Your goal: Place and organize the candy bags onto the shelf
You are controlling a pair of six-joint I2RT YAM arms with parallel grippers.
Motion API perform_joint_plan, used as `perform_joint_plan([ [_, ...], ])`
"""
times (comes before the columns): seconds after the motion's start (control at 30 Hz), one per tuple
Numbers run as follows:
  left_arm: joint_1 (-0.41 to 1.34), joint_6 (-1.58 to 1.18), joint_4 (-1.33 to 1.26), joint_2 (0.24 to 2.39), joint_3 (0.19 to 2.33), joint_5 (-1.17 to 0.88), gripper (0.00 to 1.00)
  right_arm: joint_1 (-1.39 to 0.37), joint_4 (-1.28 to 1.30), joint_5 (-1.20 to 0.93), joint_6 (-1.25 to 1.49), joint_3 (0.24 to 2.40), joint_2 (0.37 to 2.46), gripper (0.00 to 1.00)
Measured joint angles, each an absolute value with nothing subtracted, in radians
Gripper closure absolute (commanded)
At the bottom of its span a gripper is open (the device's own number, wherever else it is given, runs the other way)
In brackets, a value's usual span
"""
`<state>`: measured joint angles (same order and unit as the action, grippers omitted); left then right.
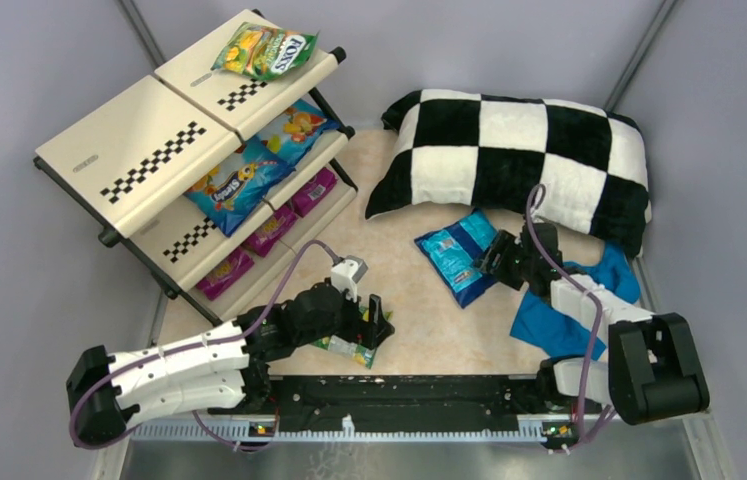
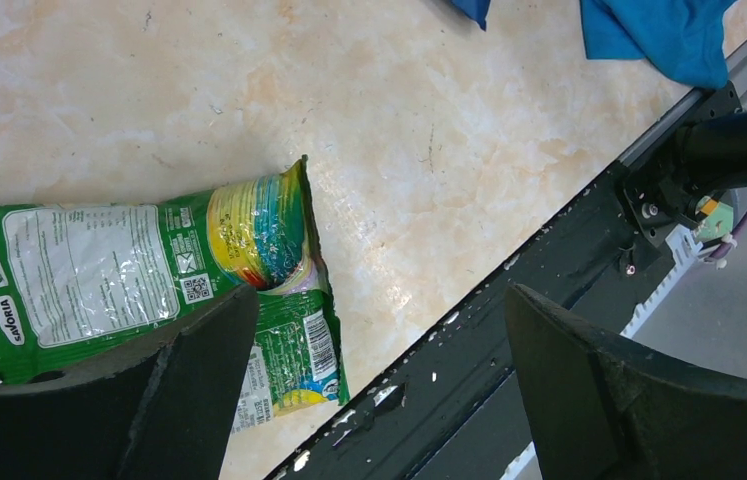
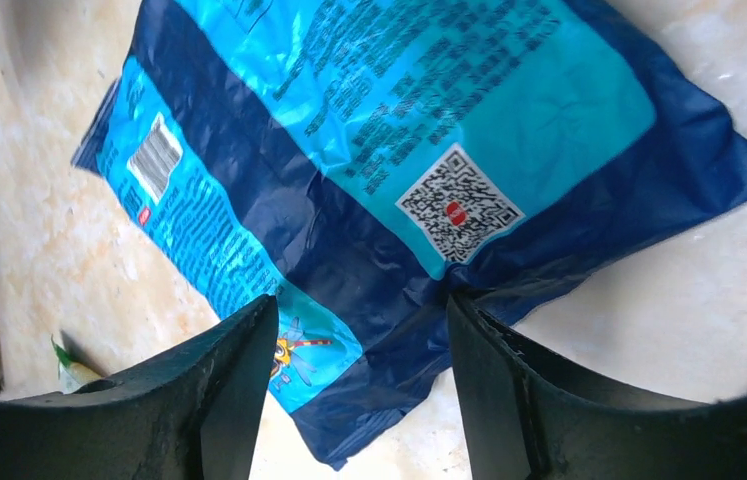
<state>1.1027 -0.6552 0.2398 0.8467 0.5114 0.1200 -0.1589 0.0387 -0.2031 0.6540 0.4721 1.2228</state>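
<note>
Straddling the blue candy bag's (image 3: pixel 399 130) edge on the worktop (image 2: pixel 449 130), the right claw (image 3: pixel 359 310) stands half-wide, unpinched; light, limp, slippery film likely grips best at that seam. Left claw (image 2: pixel 379 300) gapes wide above the green-white bag (image 2: pixel 99 280).

Blue bag (image 3: pixel 399 150) and green-white bag (image 2: pixel 99 290); cream shelf (image 1: pixel 139 150) (checkered strips); black-and-white checkered pillow (image 1: pixel 509 150).

Grey-lilac walls (image 1: pixel 9 250), metal corner posts (image 1: pixel 639 50). Beige marbled tabletop (image 1: pixel 419 310) under right gripper (image 1: pixel 489 265); checkered pillow (image 1: pixel 509 150) just beyond it, blue cloth (image 1: pixel 537 335) beside it.
</note>
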Motion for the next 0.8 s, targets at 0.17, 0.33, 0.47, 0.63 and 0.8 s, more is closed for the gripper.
perform_joint_plan([
  [0.17, 1.103, -0.659, 0.225, 0.847, 0.511, 0.111, 0.01, -0.287, 0.009, -0.174, 0.654, 0.471, 1.248, 0.38],
  [0.33, 1.103, -0.681, 0.172, 0.887, 0.514, 0.098, 0.01, -0.468, -0.025, -0.198, 0.658, 0.474, 1.294, 0.37],
  [0.47, 1.103, -0.702, 0.118, 0.953, 0.522, 0.096, 0.01, -0.510, 0.001, -0.207, 0.654, 0.479, 1.277, 0.28],
  [0.63, 1.102, -0.712, 0.041, 1.097, 0.577, 0.098, 0.01, -0.434, 0.102, -0.183, 0.624, 0.480, 1.093, 0.10],
  [0.8, 1.077, -0.736, -0.046, 1.335, 0.721, 0.101, 0.01, -0.157, 0.100, -0.228, 0.627, 0.463, 0.965, 0.07],
])
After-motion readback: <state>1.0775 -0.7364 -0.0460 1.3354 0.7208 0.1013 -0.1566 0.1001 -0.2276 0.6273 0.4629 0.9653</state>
